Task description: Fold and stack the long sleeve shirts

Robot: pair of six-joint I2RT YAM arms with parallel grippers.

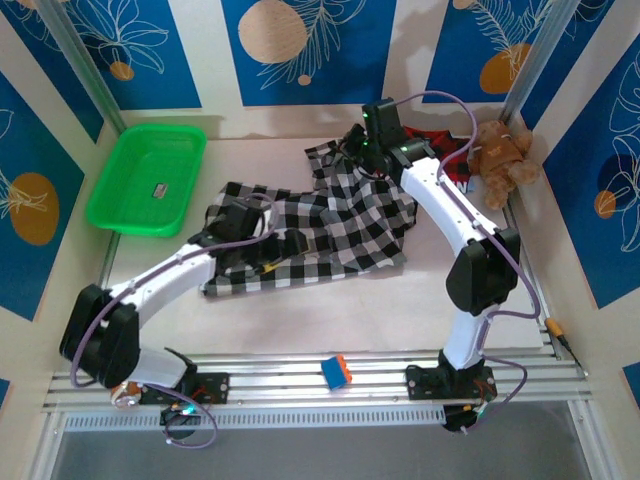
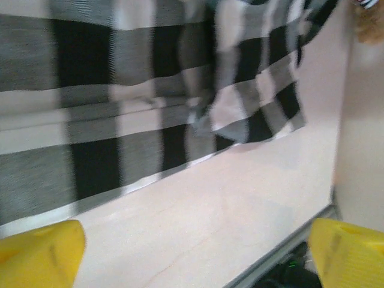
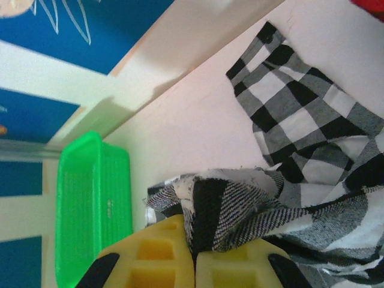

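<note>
red plaid shirt (image 1: pixel 456 165) mostly behind right arm (image 1: pixel 450 215), checked shirt (image 2: pixel 120 90) blurred

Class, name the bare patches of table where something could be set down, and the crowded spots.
Bare: the near strip between the checked shirt and the front rail; the far strip between the green basket and that shirt. Crowded: the far right corner, with the teddy bear and red plaid shirt.

- We look down from above and behind onto the whole counter (image 1: pixel 330 310).
- Both wrist views sit close over the checked shirt (image 1: pixel 330 225), shared with the overhead.
</note>
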